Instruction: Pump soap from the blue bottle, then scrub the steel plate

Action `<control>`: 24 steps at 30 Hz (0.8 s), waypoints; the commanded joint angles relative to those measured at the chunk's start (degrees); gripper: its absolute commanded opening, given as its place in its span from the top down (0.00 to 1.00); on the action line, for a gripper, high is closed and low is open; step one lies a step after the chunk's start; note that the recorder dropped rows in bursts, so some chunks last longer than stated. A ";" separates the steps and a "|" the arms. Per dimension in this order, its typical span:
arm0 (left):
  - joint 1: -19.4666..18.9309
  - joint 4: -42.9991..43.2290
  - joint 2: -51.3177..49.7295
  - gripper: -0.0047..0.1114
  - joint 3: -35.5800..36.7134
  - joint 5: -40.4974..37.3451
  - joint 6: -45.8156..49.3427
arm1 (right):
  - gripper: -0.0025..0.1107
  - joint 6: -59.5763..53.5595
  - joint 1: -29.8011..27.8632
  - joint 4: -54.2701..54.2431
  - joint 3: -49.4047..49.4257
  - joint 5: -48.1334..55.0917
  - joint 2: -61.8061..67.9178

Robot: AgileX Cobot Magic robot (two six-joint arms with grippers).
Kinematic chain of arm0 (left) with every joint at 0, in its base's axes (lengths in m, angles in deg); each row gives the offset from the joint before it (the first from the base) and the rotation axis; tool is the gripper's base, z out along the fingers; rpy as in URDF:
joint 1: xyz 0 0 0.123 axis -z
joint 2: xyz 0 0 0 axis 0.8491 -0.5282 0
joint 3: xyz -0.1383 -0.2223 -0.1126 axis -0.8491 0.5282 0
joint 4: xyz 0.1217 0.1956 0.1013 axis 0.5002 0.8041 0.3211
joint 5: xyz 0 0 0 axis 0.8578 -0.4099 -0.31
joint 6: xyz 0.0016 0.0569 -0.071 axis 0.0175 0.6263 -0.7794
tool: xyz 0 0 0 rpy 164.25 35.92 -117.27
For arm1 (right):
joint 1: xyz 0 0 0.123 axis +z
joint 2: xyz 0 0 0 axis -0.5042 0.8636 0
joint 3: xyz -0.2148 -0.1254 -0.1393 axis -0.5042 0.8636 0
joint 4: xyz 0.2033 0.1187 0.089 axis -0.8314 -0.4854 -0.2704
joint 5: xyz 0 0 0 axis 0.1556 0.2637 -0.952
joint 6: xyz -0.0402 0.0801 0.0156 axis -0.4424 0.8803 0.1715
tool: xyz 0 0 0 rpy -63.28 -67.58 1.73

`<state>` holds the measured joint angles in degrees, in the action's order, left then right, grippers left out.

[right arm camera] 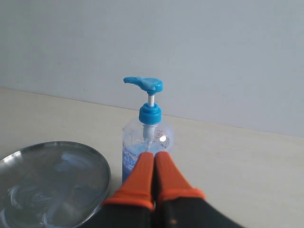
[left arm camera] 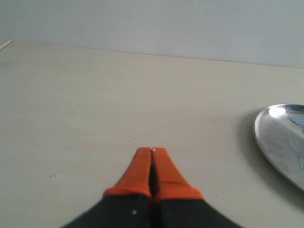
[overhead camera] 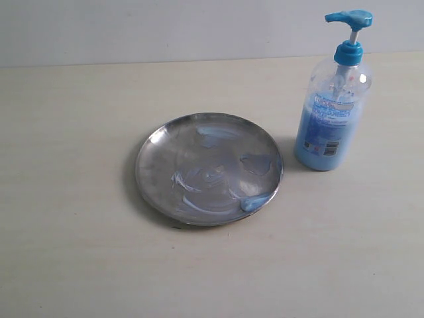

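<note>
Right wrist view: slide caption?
Shut right gripper faces the blue bottle, pump raised; smeared steel plate beside it.

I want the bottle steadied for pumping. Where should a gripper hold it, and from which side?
Likely the blue bottle by its round body at mid-height, jaws level, coming from its right in the exterior view: it stands upright, and the steel plate lies on its left.

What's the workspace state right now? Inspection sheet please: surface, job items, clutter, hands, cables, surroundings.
Surface: pale table, matte.
Job's things: steel plate flat on the table, smeared with soap; blue bottle upright beside it, not touching, partly full, pump head raised.
Clutter: nothing seen.
Hands: left hand shut, empty, above the table near the plate; right hand shut, empty, pointing at the bottle.
Cables: nothing seen.
Surroundings: plain pale wall behind the table.
</note>
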<state>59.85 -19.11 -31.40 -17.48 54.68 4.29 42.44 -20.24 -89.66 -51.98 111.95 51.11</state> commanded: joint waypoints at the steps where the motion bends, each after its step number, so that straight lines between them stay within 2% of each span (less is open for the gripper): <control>1: -0.02 0.00 0.35 0.96 0.17 -0.16 -0.07 | 0.98 0.03 -0.01 -0.35 0.19 -0.86 -0.17; 17: -0.02 0.00 0.35 0.96 0.17 -0.15 0.06 | 0.98 0.03 -0.01 -0.35 0.19 -0.86 -0.17; 20: -0.02 0.00 0.35 0.96 0.17 -0.15 0.06 | 0.98 5.06 -0.01 1.56 2.63 -1.42 -0.71; 24: -0.02 0.00 0.35 0.96 0.17 -0.15 0.06 | 0.98 15.61 -0.14 8.65 12.30 -3.61 -7.04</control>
<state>59.85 -19.11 -31.40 -17.48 54.29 4.29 53.92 -20.24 -83.85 -42.70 109.85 46.40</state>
